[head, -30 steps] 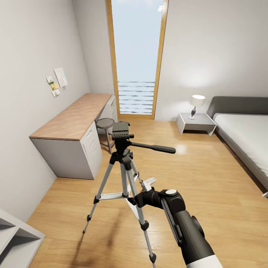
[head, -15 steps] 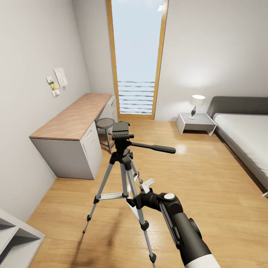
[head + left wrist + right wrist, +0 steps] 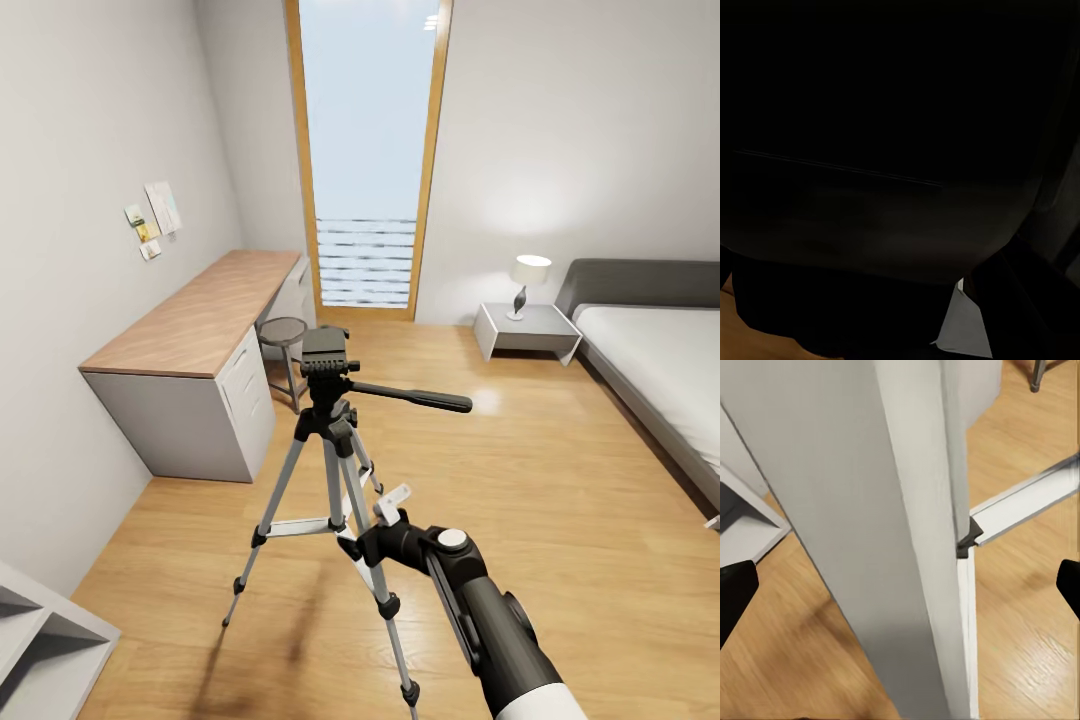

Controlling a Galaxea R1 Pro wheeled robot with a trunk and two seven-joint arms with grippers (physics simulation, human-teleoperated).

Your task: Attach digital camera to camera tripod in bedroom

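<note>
The camera tripod (image 3: 331,440) stands on the light wood floor in the middle of the bedroom, silver legs spread and black head (image 3: 325,356) on top. Its pan handle (image 3: 420,399) points right. My right gripper (image 3: 361,546) is low against the tripod's near leg. In the right wrist view that silver leg (image 3: 907,510) runs between the two black fingertips (image 3: 735,594), and the right gripper (image 3: 901,589) is open around it. A black mass close to the lens darkens the left wrist view, and I cannot tell what it is. The digital camera is out of view.
A wood-topped grey desk (image 3: 200,320) runs along the left wall, with a round stool (image 3: 282,332) beside it. The tall window (image 3: 368,150) is behind. A nightstand with a lamp (image 3: 527,328) and the grey bed (image 3: 660,370) stand to the right. A white shelf (image 3: 40,640) is near left.
My right arm has slid a little left and lower along the tripod's near leg. The tripod and the room have not moved.
</note>
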